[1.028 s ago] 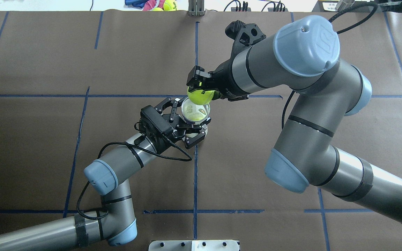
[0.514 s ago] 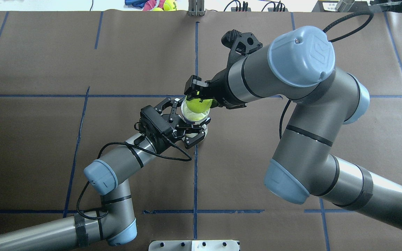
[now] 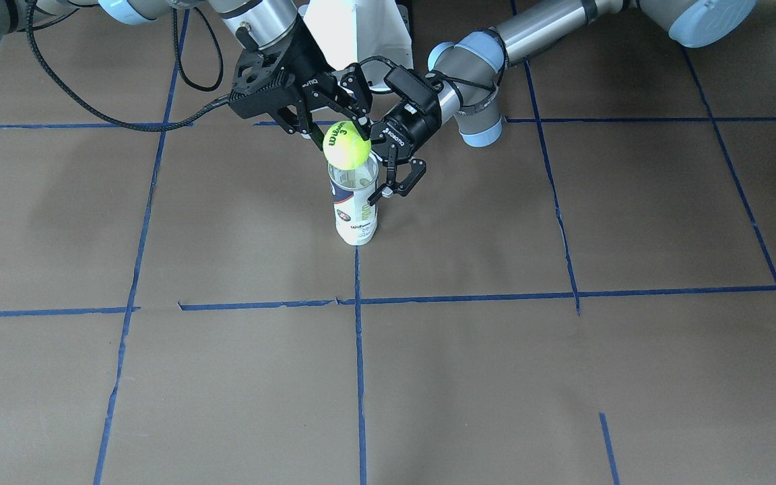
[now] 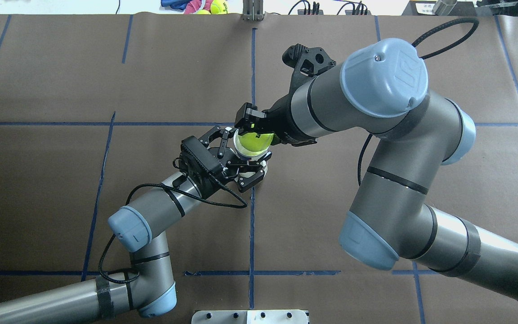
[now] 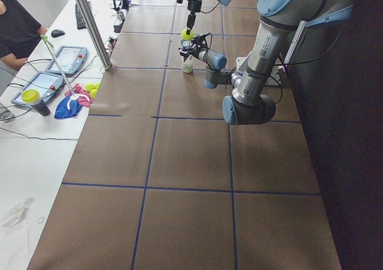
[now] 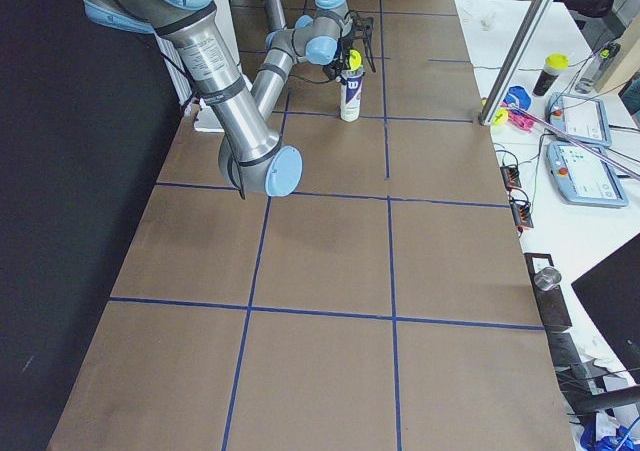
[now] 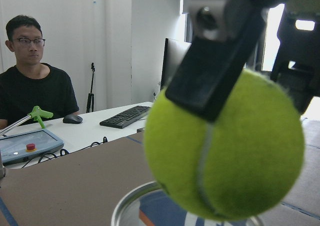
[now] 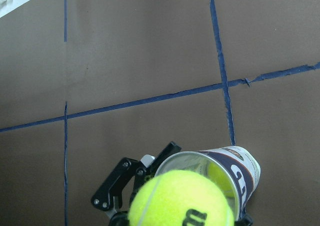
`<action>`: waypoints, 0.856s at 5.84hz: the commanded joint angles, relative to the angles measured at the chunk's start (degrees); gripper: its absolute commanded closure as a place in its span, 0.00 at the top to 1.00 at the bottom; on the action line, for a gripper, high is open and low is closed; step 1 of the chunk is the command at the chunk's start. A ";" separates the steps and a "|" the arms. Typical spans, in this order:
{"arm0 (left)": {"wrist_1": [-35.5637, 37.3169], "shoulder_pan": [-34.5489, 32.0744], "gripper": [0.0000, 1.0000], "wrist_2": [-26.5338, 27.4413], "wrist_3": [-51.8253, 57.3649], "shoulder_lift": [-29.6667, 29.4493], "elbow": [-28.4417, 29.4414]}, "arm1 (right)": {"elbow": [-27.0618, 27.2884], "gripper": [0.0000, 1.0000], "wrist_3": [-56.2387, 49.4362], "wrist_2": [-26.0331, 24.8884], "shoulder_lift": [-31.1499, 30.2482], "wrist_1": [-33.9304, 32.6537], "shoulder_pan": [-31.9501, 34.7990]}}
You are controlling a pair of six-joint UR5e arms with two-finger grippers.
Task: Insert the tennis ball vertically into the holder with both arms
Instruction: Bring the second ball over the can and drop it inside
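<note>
The left gripper [image 4: 242, 158] is wide open round the clear cylindrical plastic can with white-navy label [image 3: 354, 212], which stands upright. Just over its open rim hangs the fuzzy yellow-green tennis ball [image 4: 252, 142], pinched by the right gripper [image 4: 256, 130], probably for a straight drop.

Robotics laboratory: a left arm [image 4: 149, 215] and a right arm [image 4: 389, 148], both grey with light-blue joint caps, are reaching over a long table [image 3: 563, 377] that is wearing brown paper gridded with blue tape [image 3: 359, 377]. An operator [image 7: 30, 85] in a black T-shirt is sitting at a white bench [image 5: 30, 180] alongside. There a keyboard [image 7: 125, 117], a mouse [image 7: 73, 119] and a monitor [image 7: 172, 60] are sharing space with what appear to be touchscreen control pendants [image 5: 67, 59], one showing a red button. An aluminium post [image 5: 90, 24] is rising at the table's edge.
</note>
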 commanded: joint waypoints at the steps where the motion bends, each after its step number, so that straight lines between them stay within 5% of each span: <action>1: 0.00 0.22 0.96 0.00 -0.01 -0.06 -0.09 | -0.20 0.83 -0.01 -0.33 0.07 -0.22 -0.01; 5: -0.09 0.31 0.95 0.00 -0.01 -0.24 -0.17 | 1.02 0.91 -0.09 -0.07 -0.54 -0.40 1.47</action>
